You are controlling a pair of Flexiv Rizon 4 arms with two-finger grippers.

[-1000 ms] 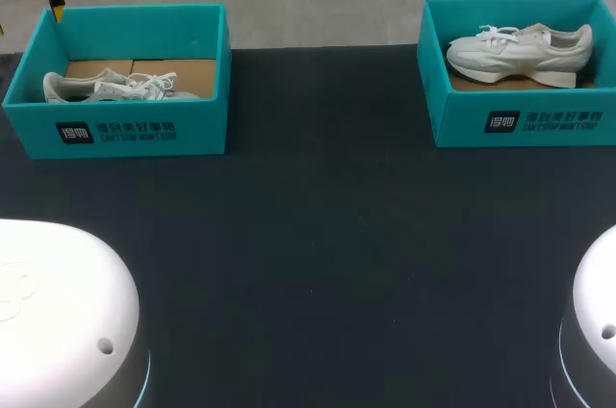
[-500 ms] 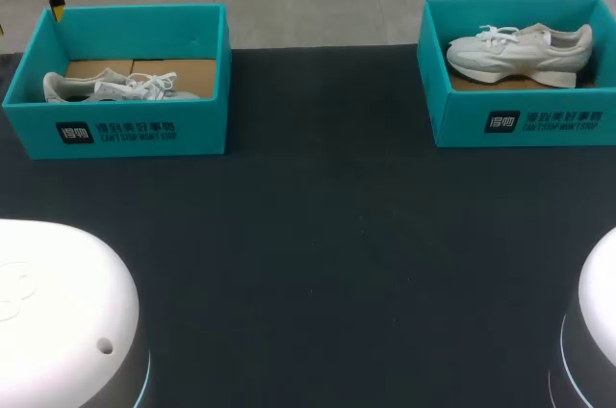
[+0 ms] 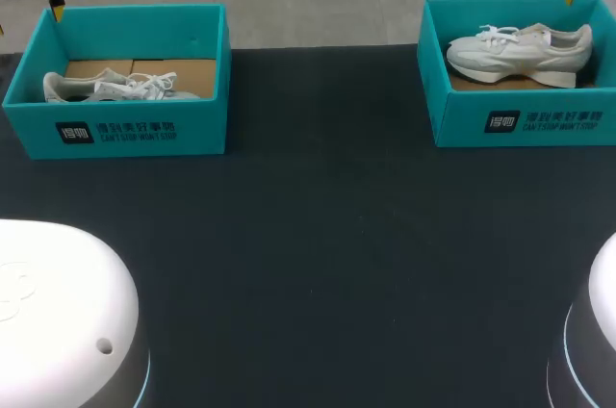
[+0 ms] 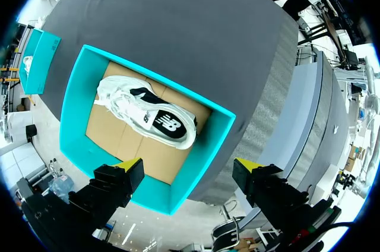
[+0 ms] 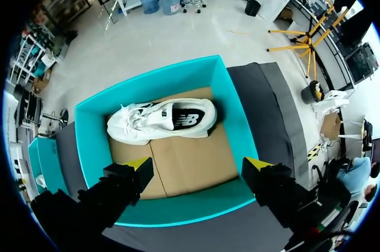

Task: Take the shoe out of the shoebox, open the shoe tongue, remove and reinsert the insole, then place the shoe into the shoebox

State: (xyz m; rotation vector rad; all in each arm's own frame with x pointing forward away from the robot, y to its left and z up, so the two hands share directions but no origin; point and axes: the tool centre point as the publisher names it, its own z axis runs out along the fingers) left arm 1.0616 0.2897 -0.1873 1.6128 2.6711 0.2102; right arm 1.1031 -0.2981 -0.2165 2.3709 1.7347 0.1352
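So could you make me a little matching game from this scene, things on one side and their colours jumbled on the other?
Things:
1. left shoebox
2. right shoe
3. table
4. fingertips of the left gripper

Colours:
A. yellow
B. dark grey
C. teal
D. white

Pairs: 1-C, 2-D, 3-B, 4-A.

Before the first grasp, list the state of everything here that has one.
Left teal cardboard shoebox: open-topped.
Left white laced sneaker: inside it, untouched.
Right teal cardboard shoebox: open-topped.
Right white laced sneaker: inside it, untouched.
Left pincer: open, empty, above its box.
Right pincer: open, empty, above its box.
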